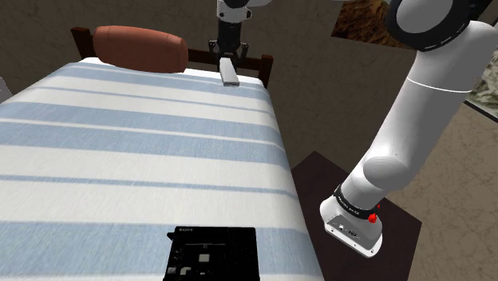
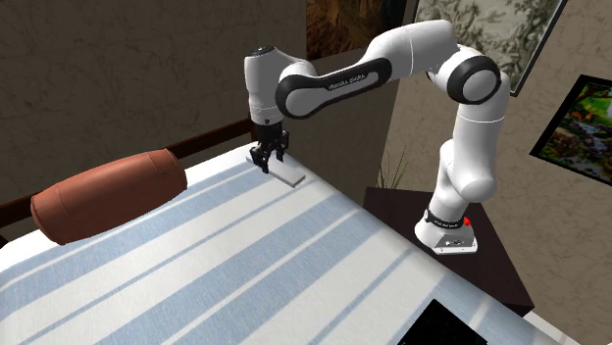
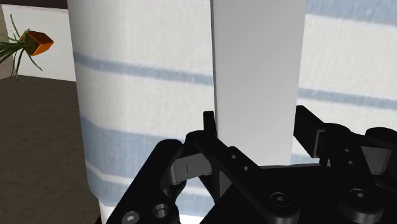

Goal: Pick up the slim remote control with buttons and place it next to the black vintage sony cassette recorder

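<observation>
My fingers (image 3: 208, 130) are clamped on the remote (image 3: 254, 76), one on each long edge near one end, so most of the pale slab sticks out beyond them. It hangs at the far end of the bed (image 1: 144, 160), near the brown bolster (image 1: 140, 48) and in front of the headboard (image 1: 78, 36). I cannot tell whether its free end is clear of the cover.

The black cassette recorder (image 1: 211, 254) lies well apart from it, at the near end of the bed, close to my stand (image 1: 319, 180). To carry it well, I judge I should lift straight up first so the overhanging end does not drag on the cover. Then I should travel level and slowly along the bed, since a grip this near one end could let the slab pivot. I should come down beside the recorder, not over it, and lay the remote flat before letting go.

The cover is white with pale blue stripes and looks soft. Around the bed are a dark floor, brownish walls, framed pictures (image 2: 579, 123) and a potted plant (image 3: 25, 44).
</observation>
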Available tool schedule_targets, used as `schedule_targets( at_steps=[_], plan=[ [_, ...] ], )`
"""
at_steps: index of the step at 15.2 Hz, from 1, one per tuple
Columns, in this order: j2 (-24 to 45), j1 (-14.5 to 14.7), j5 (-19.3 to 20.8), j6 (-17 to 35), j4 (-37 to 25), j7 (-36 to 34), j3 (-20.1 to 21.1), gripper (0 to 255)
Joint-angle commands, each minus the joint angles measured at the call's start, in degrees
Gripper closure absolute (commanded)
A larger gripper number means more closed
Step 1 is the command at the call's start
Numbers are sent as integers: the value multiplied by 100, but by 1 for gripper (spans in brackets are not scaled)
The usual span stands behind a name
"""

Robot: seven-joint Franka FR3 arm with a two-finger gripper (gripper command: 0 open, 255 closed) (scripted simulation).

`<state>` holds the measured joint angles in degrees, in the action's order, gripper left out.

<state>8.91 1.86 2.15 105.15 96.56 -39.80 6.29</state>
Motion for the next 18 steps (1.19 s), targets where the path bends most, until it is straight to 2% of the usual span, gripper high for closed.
schedule_targets(
  at_steps=[1, 9, 18],
  plan=[
    [-303, 81, -24, 92, 398, -155, 68, 255],
    [-1379, 488, -200, 302, 1685, -917, 473, 255],
    [-2278, 1002, -535, 332, 2587, -1870, 1063, 255]
  ],
)
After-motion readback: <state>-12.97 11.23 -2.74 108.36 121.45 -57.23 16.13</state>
